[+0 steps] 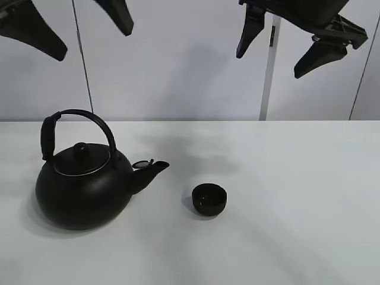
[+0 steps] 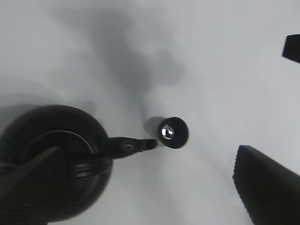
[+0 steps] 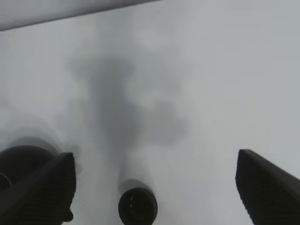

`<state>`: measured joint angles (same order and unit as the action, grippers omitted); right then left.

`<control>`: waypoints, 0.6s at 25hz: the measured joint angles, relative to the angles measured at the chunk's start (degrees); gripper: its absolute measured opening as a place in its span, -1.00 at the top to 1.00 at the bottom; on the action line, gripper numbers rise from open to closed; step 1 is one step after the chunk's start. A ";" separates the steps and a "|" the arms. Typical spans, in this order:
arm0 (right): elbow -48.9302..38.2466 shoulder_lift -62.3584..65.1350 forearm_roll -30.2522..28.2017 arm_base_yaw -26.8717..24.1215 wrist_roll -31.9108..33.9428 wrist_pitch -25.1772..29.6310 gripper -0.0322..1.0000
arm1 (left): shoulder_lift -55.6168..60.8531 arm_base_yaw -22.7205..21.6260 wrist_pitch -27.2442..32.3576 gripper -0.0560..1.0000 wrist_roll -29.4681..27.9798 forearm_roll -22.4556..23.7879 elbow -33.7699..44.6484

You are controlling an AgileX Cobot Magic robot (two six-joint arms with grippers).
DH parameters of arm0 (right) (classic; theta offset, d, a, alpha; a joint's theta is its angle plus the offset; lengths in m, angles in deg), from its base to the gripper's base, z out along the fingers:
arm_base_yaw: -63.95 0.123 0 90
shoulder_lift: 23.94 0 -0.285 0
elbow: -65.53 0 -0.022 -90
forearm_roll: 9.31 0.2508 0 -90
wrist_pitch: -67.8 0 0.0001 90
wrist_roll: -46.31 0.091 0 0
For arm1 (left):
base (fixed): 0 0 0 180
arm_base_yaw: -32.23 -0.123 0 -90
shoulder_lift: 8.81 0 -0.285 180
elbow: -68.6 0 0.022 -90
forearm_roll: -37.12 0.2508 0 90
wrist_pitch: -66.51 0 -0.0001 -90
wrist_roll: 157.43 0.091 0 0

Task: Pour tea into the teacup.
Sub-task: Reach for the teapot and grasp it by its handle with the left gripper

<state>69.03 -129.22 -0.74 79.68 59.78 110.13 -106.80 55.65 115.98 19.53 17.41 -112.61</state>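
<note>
My left gripper (image 1: 94,43) and right gripper (image 1: 270,64) hang spread wide. Small round matte-black teacup (image 1: 209,199) sits at the table (image 1: 297,208) middle, well below both.

No legible txt/labels anywhere; wrist views prob. too blurry.
</note>
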 joint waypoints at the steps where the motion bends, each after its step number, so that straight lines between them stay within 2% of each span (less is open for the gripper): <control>1: 0.00 0.00 0.00 0.00 0.00 -1.18 -0.30 | 2.41 1.19 -3.68 -0.42 0.14 3.14 4.03; 3: 0.00 -0.05 0.06 0.00 0.00 -3.29 -0.30 | 7.33 3.29 -9.61 -0.42 0.21 7.62 11.86; 8: 0.00 -0.05 0.06 0.00 0.00 -7.69 -0.30 | 16.19 5.45 -25.44 -0.42 0.21 12.05 30.99; 11: 0.00 -0.05 0.06 0.00 0.00 -9.29 -0.30 | 19.03 5.45 -39.23 -0.42 0.26 16.90 40.66; 15: 0.00 -0.05 0.06 0.00 0.00 -10.60 -0.30 | 18.91 5.45 -60.07 -0.42 0.26 18.18 52.45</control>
<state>69.03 -129.27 -0.69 79.68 59.78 99.53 -87.89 61.10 55.90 19.79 35.59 -60.16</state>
